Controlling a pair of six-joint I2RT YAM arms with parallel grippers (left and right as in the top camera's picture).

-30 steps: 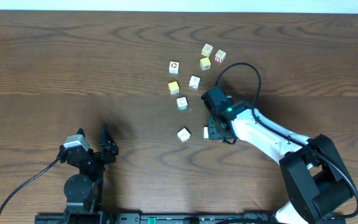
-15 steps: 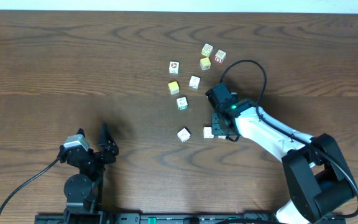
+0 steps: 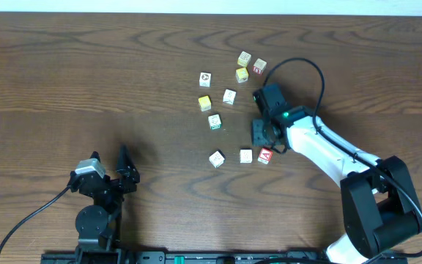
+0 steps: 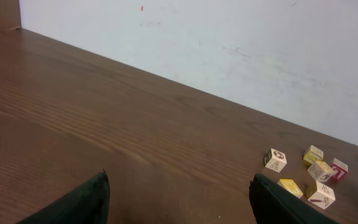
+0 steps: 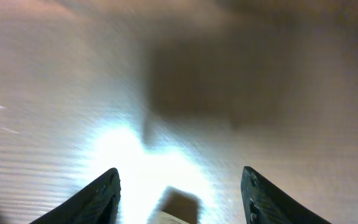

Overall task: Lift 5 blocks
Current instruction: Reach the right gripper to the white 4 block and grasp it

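overhead: right tool (image 3: 259, 134) hovering over the table (image 3: 79, 73), just behind a white block (image 3: 245, 156) and a red-faced block (image 3: 265, 155) set side by side, nearly touching, with a third white block (image 3: 216, 158) a bit further left in roughly the same row. looks like a drop-off row, held apart from the main scatter to avoid mixing lifted with untouched, a guess only. rest of the blocks (image 3: 229, 96) spread further back, green-trimmed block (image 3: 215, 121) nearest the row, two yellow cubes (image 3: 204, 103) mixed in and probably to be skipped. right wrist: badly blurred, fingers (image 5: 101, 196) apart with bare wood and glare between, nothing clamped; pale corner at the bottom edge, can't tell which block. empty and spread, so likely between picks, well placed for a swing over to the scatter. left wrist: left tool (image 4: 179, 205) spread wide, holding nothing, pointed across the table at bare wood, the far cluster off to the right; parked near the front edge, probably due to all blocks being on the right arm's side. can't say how many of the five already count as lifted.
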